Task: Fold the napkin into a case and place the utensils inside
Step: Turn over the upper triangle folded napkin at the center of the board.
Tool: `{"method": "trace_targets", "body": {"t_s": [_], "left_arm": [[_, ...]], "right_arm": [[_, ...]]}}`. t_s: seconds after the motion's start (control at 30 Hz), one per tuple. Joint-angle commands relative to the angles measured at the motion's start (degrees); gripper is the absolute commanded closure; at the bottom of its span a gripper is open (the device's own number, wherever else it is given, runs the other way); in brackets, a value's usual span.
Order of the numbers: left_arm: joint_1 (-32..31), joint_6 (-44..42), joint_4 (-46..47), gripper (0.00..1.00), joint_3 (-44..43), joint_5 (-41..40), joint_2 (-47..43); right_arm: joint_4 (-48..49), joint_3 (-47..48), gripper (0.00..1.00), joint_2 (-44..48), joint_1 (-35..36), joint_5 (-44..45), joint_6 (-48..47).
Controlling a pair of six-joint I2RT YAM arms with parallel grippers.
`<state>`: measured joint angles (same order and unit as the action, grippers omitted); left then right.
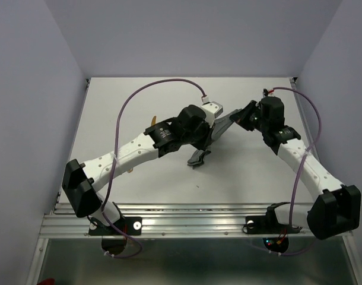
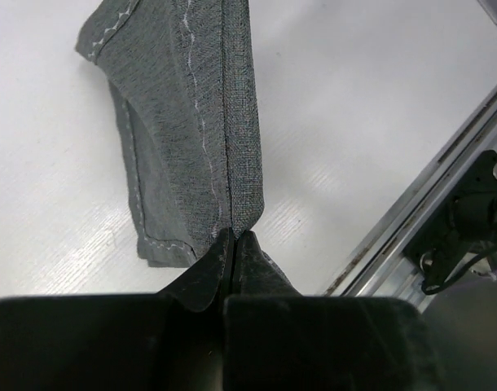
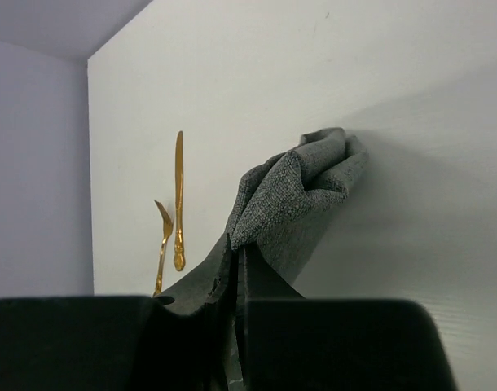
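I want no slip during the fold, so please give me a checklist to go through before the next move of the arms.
1. Grip of left end effector on napkin: ok, shut on it.
2. Grip of right end effector on napkin: ok, shut on it.
3. Napkin flat: not ok, bunched up.
4. Knife and fork apart from napkin: ok.
5. Fold done: not ok.
6. Napkin fully off table: cannot tell.
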<state>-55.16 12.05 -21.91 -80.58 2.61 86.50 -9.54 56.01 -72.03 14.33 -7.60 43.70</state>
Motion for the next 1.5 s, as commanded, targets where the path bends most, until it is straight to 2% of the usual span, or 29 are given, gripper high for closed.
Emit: {"method": "trace_targets", "body": {"t_s": [0.0, 0.37, 0.8, 0.97, 1.2, 1.3, 1.47], "left_arm": [[-2.32, 0.69, -2.25, 1.0, -5.81, 1.87, -0.81], [-7.5, 3.32, -4.81, 1.0, -13.46, 1.87, 3.06], [-17.35, 4.73, -5.86, 1.0, -21.11, 1.17, 10.35], [-19.2, 5.52, -3.41, 1.0, -23.49, 5.73, 12.29], [-17.53, 6.66, 3.36, 1.0, -18.58, 12.58, 12.99], [-13.85, 7.81, 10.47, 1.0, -11.64, 17.15, 11.94], [-4.8, 11.23, 23.47, 1.0, 2.16, 24.54, 10.01]], "right_arm": [[-5.39, 2.44, 0.99, 5.4, 0.17, 6.8, -2.74], [-16.91, 3.4, 0.99, 16.83, 0.17, 18.13, -6.35], [-31.75, 5.59, 0.99, 29.22, 0.17, 30.26, -9.16], [-37.64, 8.85, 0.99, 31.33, 0.17, 35.18, -11.18], [-37.58, 12.02, 0.99, 26.25, 0.17, 33.27, -14.26], [-34.32, 11.67, 0.99, 20.89, 0.17, 30.89, -16.19], [-24.75, 12.81, 0.99, 5.43, 0.17, 25.36, -18.74]]}}
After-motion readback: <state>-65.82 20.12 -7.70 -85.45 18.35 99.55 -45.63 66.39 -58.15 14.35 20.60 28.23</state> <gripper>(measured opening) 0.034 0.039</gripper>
